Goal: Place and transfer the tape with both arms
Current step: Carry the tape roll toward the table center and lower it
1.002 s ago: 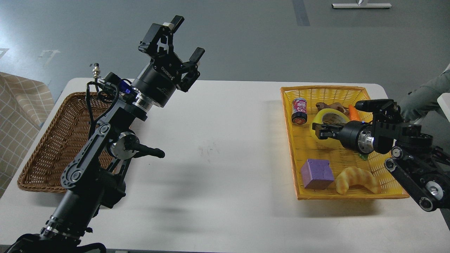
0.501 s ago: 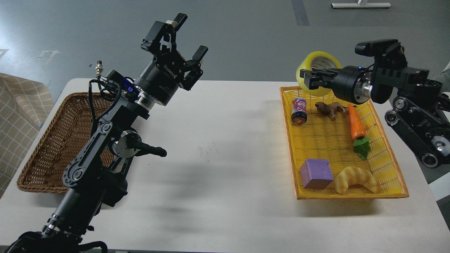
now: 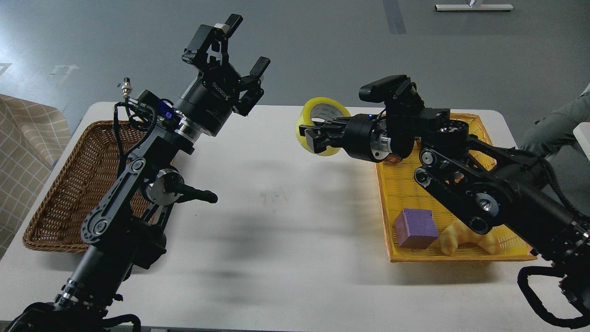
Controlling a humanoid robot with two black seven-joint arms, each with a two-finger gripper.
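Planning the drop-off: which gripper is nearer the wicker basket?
Left. The left gripper hangs open high up, to the right of the wicker basket; the right gripper, holding the tape, is over mid-table.

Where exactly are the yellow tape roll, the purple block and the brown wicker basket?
Translucent yellow packing tape roll (image 3: pixel 308 118), head view: upper left of its outer band, beside the right hand.
Purple cube block (image 3: pixel 415 228), head view: its front face.
Brown woven wicker basket (image 3: pixel 73 184), head view: its bare woven floor.
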